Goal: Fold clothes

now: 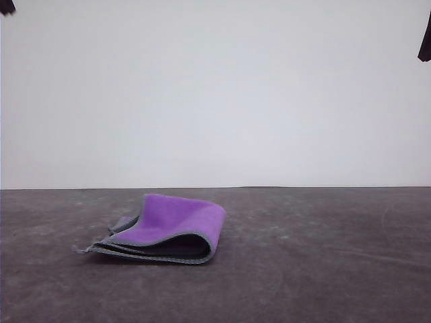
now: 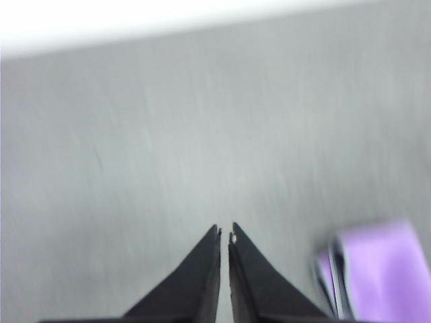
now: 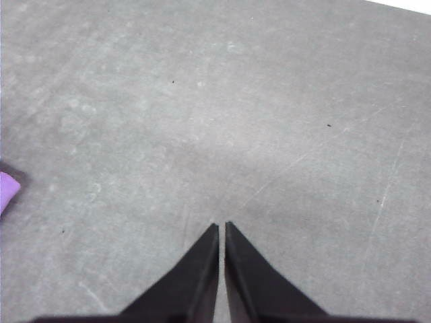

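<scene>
The clothes are one small cloth lying folded on the grey table, left of centre. Its purple face is up, with grey stitched edging and a dark inner face showing along the front fold. My left gripper hangs above bare table with its fingers pressed together and nothing between them. The cloth lies off to one side of it, apart from the fingers. My right gripper is also shut and empty over bare table, with a purple corner of the cloth at the frame's edge.
The grey table surface runs back to a plain white wall. Dark parts of the two arms show at the upper left corner and upper right edge of the front view, high above the table.
</scene>
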Controlling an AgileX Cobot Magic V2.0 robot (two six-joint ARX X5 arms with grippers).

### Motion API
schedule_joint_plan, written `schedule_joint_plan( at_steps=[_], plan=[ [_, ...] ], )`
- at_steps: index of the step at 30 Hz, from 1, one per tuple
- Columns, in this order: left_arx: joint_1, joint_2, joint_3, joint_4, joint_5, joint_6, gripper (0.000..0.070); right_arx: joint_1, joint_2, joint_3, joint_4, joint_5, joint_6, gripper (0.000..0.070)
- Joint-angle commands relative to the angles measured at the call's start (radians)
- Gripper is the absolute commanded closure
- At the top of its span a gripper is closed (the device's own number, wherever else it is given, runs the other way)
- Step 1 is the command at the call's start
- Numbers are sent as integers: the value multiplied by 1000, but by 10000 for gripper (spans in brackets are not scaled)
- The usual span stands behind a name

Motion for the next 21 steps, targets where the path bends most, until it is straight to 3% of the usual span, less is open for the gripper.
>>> schedule_joint_plan(
  at_steps=[1, 11, 16, 21],
  plan=[
    [10, -42, -86, 80, -3, -45, 697, -1, 9, 13, 10, 0, -4, 690],
    [50, -436, -714, 382, -7, -56, 697, -1, 9, 13, 10, 0, -4, 690],
    [49, -660, -1009, 560, -7, -125, 697, -1, 9, 13, 10, 0, -4, 690],
    [53, -864, -1166, 612, -11, -176, 697, -1, 9, 13, 10, 0, -4, 690]
  ],
)
